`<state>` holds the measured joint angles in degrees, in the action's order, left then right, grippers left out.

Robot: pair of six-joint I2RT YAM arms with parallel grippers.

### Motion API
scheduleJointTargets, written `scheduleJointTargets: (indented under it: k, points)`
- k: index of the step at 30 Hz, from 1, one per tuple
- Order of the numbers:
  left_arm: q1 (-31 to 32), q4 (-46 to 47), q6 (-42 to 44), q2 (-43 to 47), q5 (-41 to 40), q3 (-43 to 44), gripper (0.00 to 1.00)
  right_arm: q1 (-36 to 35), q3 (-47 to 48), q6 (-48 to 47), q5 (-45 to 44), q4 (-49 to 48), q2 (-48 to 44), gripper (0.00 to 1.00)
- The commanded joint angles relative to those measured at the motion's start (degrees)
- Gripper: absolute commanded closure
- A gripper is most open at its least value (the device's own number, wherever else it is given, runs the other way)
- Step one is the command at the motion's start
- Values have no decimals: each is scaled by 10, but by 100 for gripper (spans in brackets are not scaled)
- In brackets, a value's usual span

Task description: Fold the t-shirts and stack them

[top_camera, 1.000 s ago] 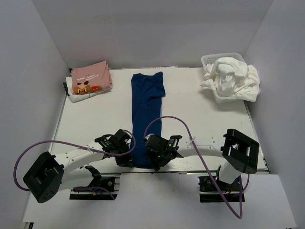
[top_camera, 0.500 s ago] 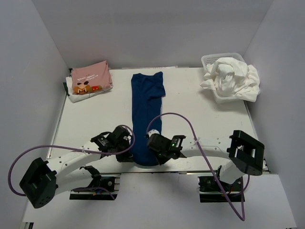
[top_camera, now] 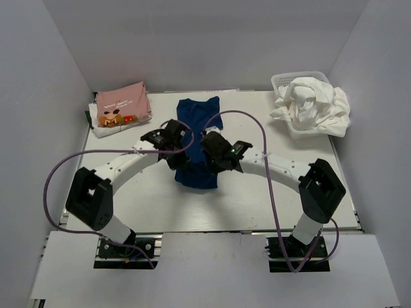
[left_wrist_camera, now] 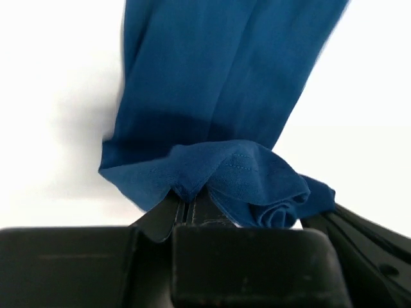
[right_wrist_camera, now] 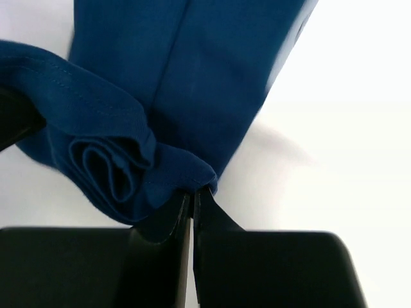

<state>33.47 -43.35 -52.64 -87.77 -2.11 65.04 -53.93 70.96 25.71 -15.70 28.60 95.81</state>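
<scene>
The navy blue t-shirt [top_camera: 198, 128] lies as a long strip down the middle of the table, its near end lifted and carried back over itself. My left gripper [top_camera: 177, 152] is shut on the left corner of that hem [left_wrist_camera: 192, 183]. My right gripper [top_camera: 213, 155] is shut on the right corner [right_wrist_camera: 192, 176]. The hem sags in a roll between them. A folded pink t-shirt [top_camera: 121, 103] with a cartoon print lies on a folded white one at the far left. Crumpled white t-shirts [top_camera: 313, 106] fill the basket.
A white mesh basket [top_camera: 280, 80] stands at the far right corner. Grey walls close in the table on three sides. Purple cables loop from both arms over the table.
Both grippers have moved from the table's near edge toward the far side, carrying the navy shirt's near hem up and over the rest of the strip. The strip now looks about three quarters as long.
</scene>
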Motion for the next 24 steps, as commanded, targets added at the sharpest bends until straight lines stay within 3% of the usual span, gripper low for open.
scheduleJointTargets:
  k: [1,6,21,22,23,24]
  points:
    - [-33,-7,46,-34,-8,80,100,35,72,-49,4,3,28,100]
    - [-70,-10,87,-132,17,191,100,87,171,-73,30,18,92,100]
    - [-133,-10,148,-299,103,380,99,167,319,-88,111,8,246,100]
    - [-138,-19,148,-315,109,388,93,174,327,-84,110,14,265,88]
    - [-138,-26,155,-324,115,398,66,176,343,-85,111,17,272,78]
    - [-138,-38,156,-332,115,424,46,177,373,-78,117,47,285,65]
